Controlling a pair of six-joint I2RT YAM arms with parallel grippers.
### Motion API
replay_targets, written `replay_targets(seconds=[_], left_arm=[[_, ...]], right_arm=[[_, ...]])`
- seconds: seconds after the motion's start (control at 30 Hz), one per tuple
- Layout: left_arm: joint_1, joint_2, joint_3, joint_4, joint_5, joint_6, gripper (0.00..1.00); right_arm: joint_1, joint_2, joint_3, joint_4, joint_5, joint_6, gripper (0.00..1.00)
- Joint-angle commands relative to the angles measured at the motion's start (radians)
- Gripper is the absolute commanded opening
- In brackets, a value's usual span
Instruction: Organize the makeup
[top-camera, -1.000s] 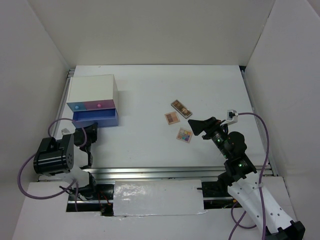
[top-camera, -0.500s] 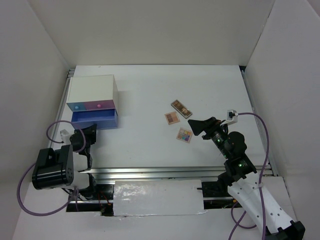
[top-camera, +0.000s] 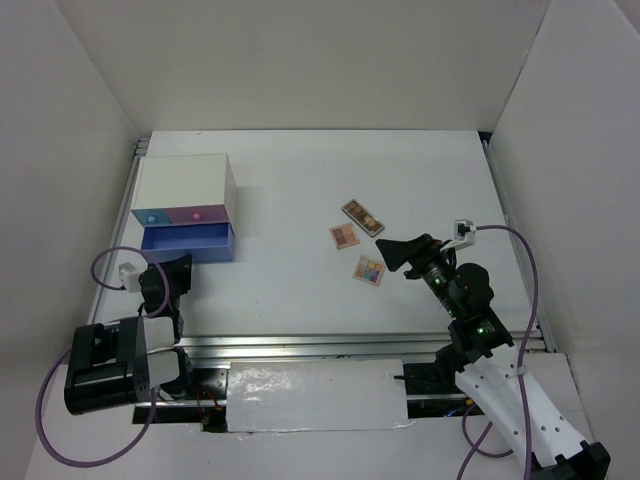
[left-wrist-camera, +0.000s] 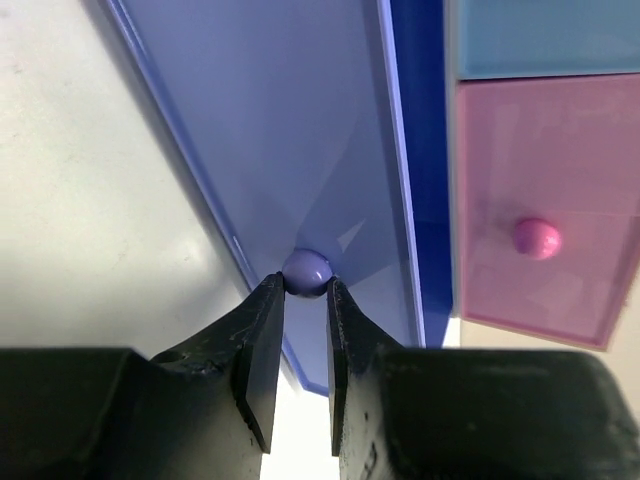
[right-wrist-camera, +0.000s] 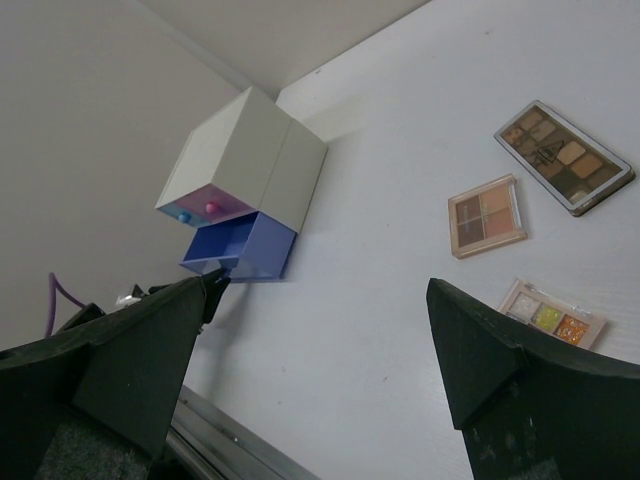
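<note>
On the left side of the table (top-camera: 300, 165) we see the white box (top-camera: 183, 180), with a light blue drawer (left-wrist-camera: 545, 35) and a pink drawer (left-wrist-camera: 540, 180) shut side by side in its top row. The blue drawer (top-camera: 190, 241) beneath them stands partly out toward the near edge. Our left gripper (left-wrist-camera: 303, 290) sits just near of that drawer, and its fingers (left-wrist-camera: 262, 340) are drawn close together, pinching the small lavender knob (left-wrist-camera: 306, 271) on the drawer front. The pink knob (left-wrist-camera: 537, 238) of the drawer above is untouched. Well apart from the box, right of the table's middle, the makeup lies flat on the bare surface in a loose cluster, with no piece touching another. The brown palette (top-camera: 363, 217) is farthest, the pinkish-tan palette (top-camera: 344, 236) lies just near and left of it, and the multicoloured palette (top-camera: 369, 271) is nearest to us. Our right gripper (top-camera: 395, 254) hangs above the table just right of the multicoloured palette. Its fingers (right-wrist-camera: 140, 360) are spread wide and hold nothing, and all three palettes and the box show beyond them in the wrist view.
</note>
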Motion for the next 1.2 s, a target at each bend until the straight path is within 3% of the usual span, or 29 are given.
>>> replay_targets(seconds=[0.0,0.17,0.5,0.63,0.87,0.93,1.0,1.03,1.07,1.13,1.17], left_arm=[[-0.004,0.067,-0.091,0.017,0.006,0.0,0.0],[-0.004,0.158,-0.131,0.155,0.04,-0.03,0.0],[-0.007,-0.251,-0.117,-0.31,-0.037,-0.003,0.0],[-0.008,-0.336,-0.126,-0.377,-0.042,-0.004,0.0],[-0.01,-0.308,-0.132,-0.358,-0.003,0.006,0.0],[-0.017,-0.351,-0.099,-0.428,0.001,0.051,0.14],[-0.043,-0.402,-0.047,-0.521,-0.029,0.115,0.35],[-0.086,-0.472,-0.004,-0.631,-0.072,0.138,0.42],[-0.117,-0.512,0.051,-0.698,-0.106,0.173,0.56],[-0.224,-0.642,0.099,-0.811,-0.182,0.204,0.65],[-0.278,-0.681,0.145,-0.907,-0.257,0.23,0.75]], right_arm=[[0.001,-0.005,-0.003,0.054,-0.006,-0.001,1.0],[0.003,-0.011,-0.003,0.052,-0.003,-0.001,1.0],[0.003,-0.009,-0.003,0.055,-0.004,0.002,1.0],[0.003,-0.012,-0.003,0.054,-0.009,0.002,1.0],[0.001,-0.02,-0.003,0.048,-0.001,0.001,1.0],[0.001,-0.016,-0.001,0.048,-0.004,0.001,1.0],[0.001,-0.014,-0.001,0.048,-0.003,0.002,1.0],[0.003,-0.012,0.001,0.046,-0.001,0.002,1.0],[0.001,-0.011,0.001,0.045,-0.001,0.001,1.0],[0.003,-0.009,0.001,0.046,0.002,0.002,1.0],[0.001,-0.008,0.001,0.046,0.002,0.004,1.0]])
